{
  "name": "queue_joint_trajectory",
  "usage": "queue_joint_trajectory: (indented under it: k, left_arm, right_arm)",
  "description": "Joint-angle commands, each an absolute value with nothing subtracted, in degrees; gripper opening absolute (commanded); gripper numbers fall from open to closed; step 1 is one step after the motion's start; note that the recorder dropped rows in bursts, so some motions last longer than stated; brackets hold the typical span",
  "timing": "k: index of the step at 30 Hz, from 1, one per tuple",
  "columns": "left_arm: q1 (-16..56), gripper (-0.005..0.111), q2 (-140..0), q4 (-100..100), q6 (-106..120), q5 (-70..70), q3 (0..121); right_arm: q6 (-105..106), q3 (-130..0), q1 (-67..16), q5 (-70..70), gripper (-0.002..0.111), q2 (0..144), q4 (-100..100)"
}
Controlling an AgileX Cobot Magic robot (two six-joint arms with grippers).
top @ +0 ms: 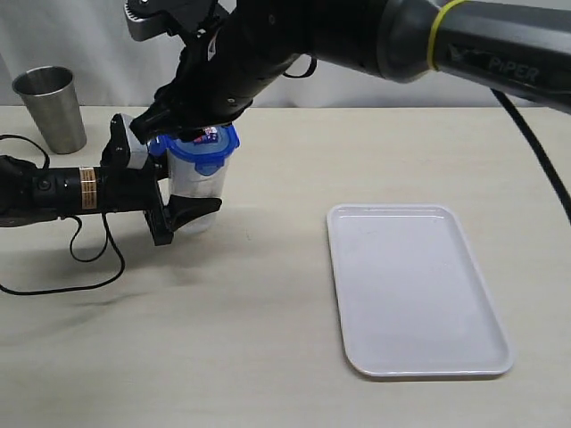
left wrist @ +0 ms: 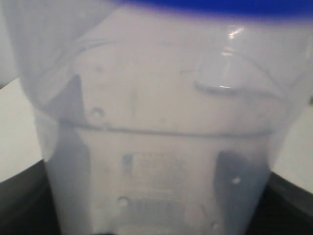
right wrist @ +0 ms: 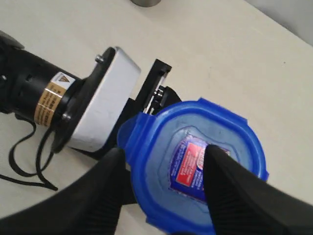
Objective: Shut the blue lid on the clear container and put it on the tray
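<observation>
Beige tabletop [top: 268, 357] ran back to a pale wall, with a steel cup [top: 49, 107] standing at the far left and the tray [top: 428, 372] lying flat and well apart on the right side.

From the left edge, the left arm lay low and nearly level, its wrist pointing toward the middle. The left gripper [top: 178, 192] was clamped around the clear container [top: 198, 183], one finger in front of its lower wall and the other behind; in the left wrist view the frosted wall filled almost everything between the dark fingers.

From the upper right, the right arm reached across the middle and angled down over the container. The right gripper [right wrist: 165, 151] had its jaws spread. One finger sat outside the rim of the blue lid [right wrist: 151, 142], and the other was over the red-and-white sticker [right wrist: 188, 166]. Whether they pressed on the lid could not be told.

Standing upright on the table, the container had its long axis vertical, with the lid on top and the sticker facing up.
</observation>
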State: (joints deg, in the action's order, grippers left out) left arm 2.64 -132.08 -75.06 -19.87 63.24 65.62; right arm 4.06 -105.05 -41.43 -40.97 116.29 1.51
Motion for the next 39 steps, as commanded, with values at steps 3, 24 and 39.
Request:
queue_joint_trajectory:
  k: [3,24,39]
  left_arm:
    - [2.67,0.000,-131.82,-75.74,-19.31,57.95,65.39]
    - [6.16,0.000,-126.17,-78.84,-22.79,52.92,65.39]
    - [6.75,0.000,-126.17,-78.57,-25.58,53.75,65.39]
  right_arm:
    - [4.33,-115.60,-41.35,-51.28,0.048,120.34,3.40]
    - [0.90,-123.86,-41.48,-58.38,0.048,124.98,2.94]
    - [-6.28,-123.86,-41.48,-64.11,0.048,127.16,-4.86]
